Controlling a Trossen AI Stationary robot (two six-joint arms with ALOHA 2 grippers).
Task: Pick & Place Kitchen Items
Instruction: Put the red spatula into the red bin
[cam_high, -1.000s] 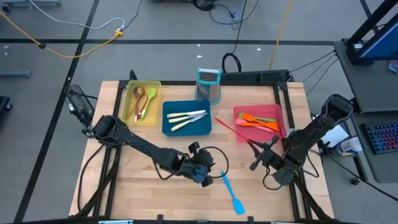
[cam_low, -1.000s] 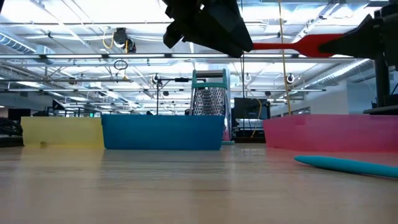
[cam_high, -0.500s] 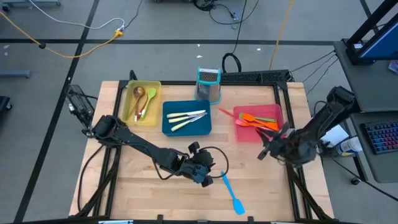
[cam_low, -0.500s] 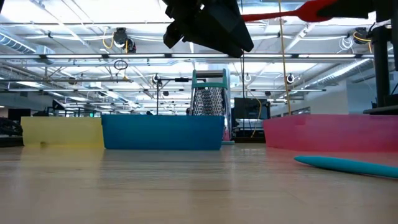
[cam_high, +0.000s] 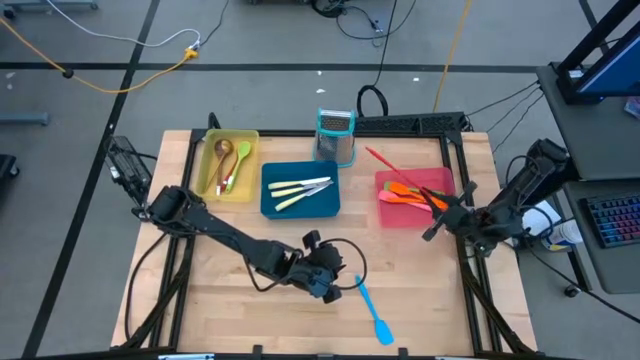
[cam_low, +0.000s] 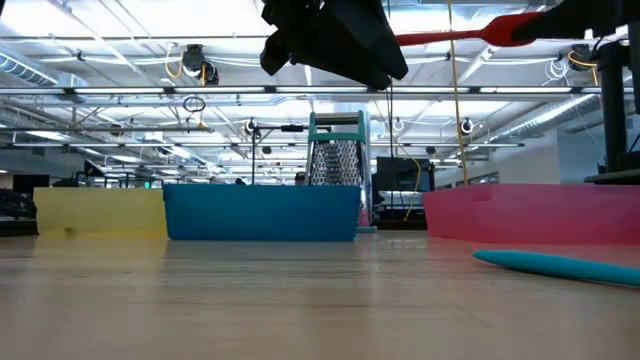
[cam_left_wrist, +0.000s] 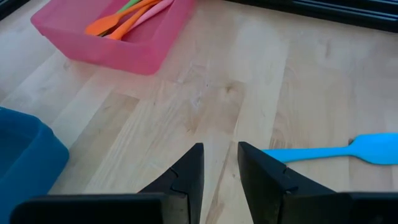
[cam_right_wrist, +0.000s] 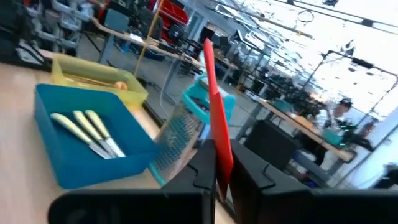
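A wooden surface (cam_high: 280, 310) fills the centre of the overhead frame, carrying three rectangular trays in a row across its upper half: yellow (cam_high: 212, 150) at left, blue (cam_high: 300, 207) in the middle, pink (cam_high: 412, 216) at right. A boxy metal grater with a teal top (cam_high: 336, 135) stands just above the blue tray. Orange and black cables (cam_high: 150, 68) trail over the grey floor in the upper part. A keyboard (cam_high: 612, 218) sits at the right edge.

left gripper (cam_left_wrist: 220, 167) parted, right gripper (cam_right_wrist: 216, 163) clamped
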